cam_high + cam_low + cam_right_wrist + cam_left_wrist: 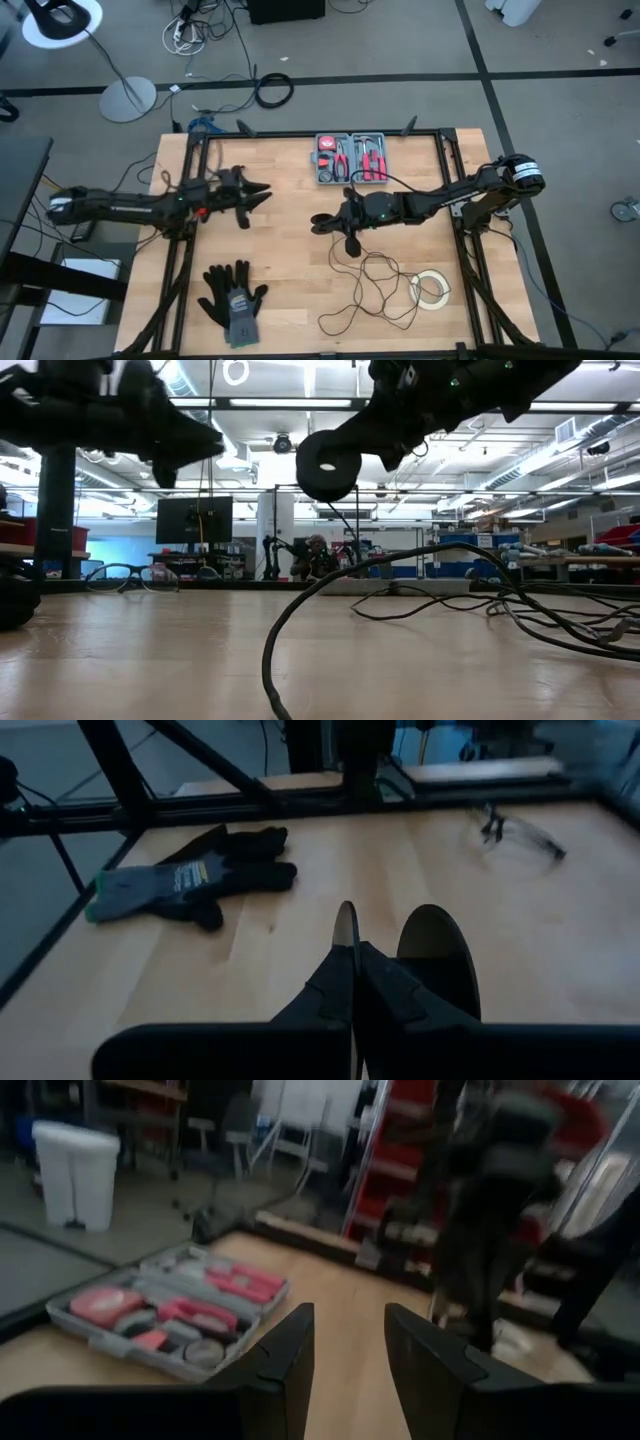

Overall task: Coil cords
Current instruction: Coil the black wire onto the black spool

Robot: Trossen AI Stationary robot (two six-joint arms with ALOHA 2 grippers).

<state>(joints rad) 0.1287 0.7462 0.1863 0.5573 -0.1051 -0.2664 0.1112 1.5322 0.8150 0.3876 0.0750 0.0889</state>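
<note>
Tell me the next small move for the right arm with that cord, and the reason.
Probably hold the disc about where it is, so that the left gripper can come and take it. The right gripper holds the disc lifted off the table, the wire trails in untidy loops, and the left gripper hovers open, away from it.

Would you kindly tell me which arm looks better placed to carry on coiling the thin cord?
Right. Its pincer is already shut on the cord's puck, lifted above the loose wire. The left pincer hangs open and apart from it.
</note>
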